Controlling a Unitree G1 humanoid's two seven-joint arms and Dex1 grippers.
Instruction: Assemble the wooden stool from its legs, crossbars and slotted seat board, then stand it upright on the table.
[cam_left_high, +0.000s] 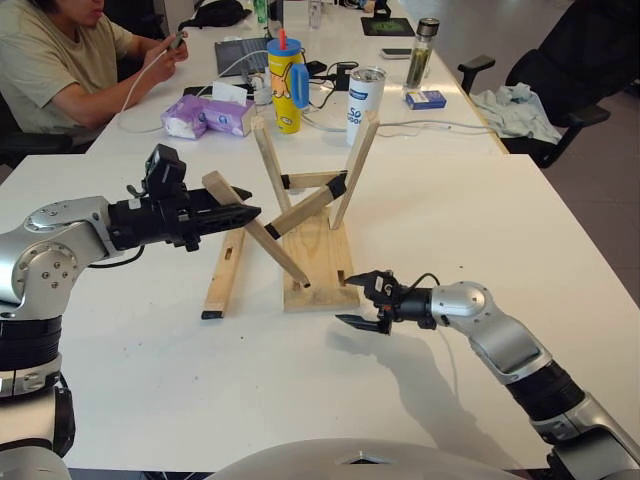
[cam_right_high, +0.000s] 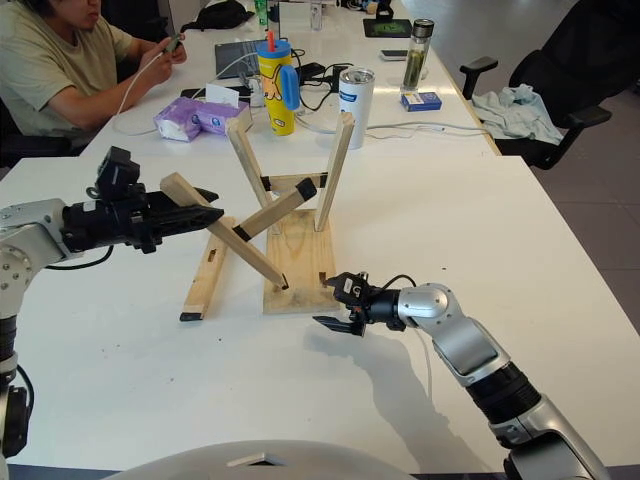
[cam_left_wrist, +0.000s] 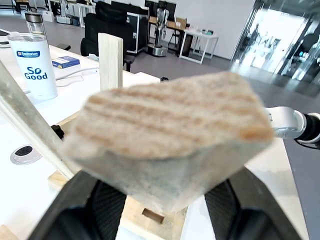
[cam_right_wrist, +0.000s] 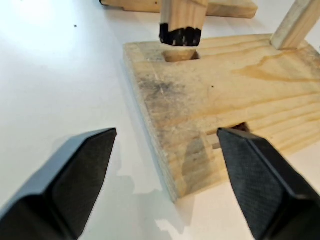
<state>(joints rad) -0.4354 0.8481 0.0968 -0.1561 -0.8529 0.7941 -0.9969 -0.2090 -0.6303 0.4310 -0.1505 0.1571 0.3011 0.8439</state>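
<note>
1. On the white table (cam_left_high: 500, 220) in front of the robot, the seat board (cam_left_high: 320, 255) lay flat. Two legs (cam_left_high: 270, 165) rose from its far end, leaning apart, with a crossbar (cam_left_high: 312, 180) joining them.
2. The left gripper (cam_left_high: 240, 213) was clenched on the upper end of a third leg (cam_left_high: 275, 252), holding it at a slant. A second crossbar (cam_left_high: 305, 210) ran from this leg up toward the right-hand standing leg.
3. In the right wrist view, the black-tipped foot (cam_right_wrist: 183, 22) of the held leg sat right over the near-left slot (cam_right_wrist: 181, 54). I'd say it was poised at the mouth and not yet pushed home.
4. The right gripper (cam_left_high: 348, 298) hung low just beside the board's near-right corner, its fingers (cam_right_wrist: 65, 175) spread wide with nothing between them but the board's edge.
5. A further wooden piece (cam_left_high: 225, 272) lay flat on the table just left of the board, untouched.
6. To my eye the step in hand was seating the third leg.
   - The next move called for bringing that leg more upright and pressing its foot down into the slot.
   - The free gripper could steady the board so it wouldn't slide or tip.
   - The loose piece had yet to be fitted, and the stool had yet to be turned onto its legs.
</note>
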